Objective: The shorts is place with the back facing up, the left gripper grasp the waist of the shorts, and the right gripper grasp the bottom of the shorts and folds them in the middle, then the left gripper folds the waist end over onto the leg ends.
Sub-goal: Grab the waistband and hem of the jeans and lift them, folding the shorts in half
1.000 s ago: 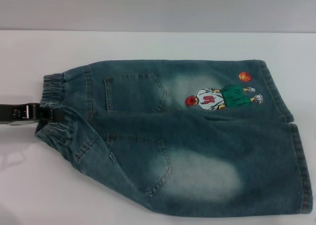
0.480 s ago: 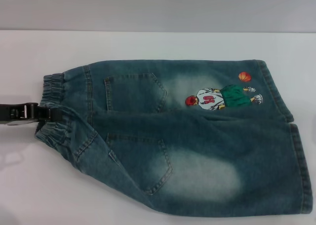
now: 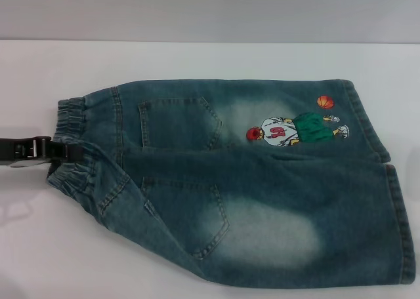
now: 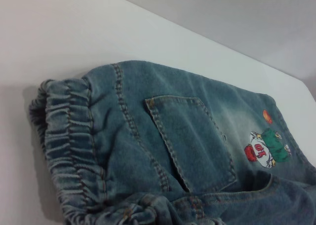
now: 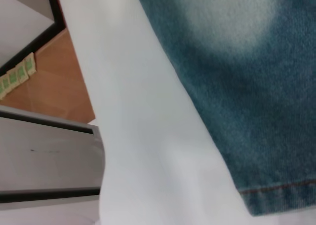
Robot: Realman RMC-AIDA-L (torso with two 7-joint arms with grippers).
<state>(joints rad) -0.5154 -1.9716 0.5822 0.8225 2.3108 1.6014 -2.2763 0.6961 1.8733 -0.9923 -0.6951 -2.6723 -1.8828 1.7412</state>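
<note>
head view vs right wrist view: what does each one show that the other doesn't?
Head only: the black left gripper at the elastic waistband of the blue denim shorts, two back pockets, and the embroidered basketball-player patch.
Right wrist only: the white table's edge, brown floor and a grey cabinet below it.
Both: the shorts' faded leg with its stitched hem on the white table. Neither shows the right gripper.

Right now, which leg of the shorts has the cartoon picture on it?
The far leg of the shorts, away from the robot, carries the basketball cartoon. The near leg shows only faded denim.
</note>
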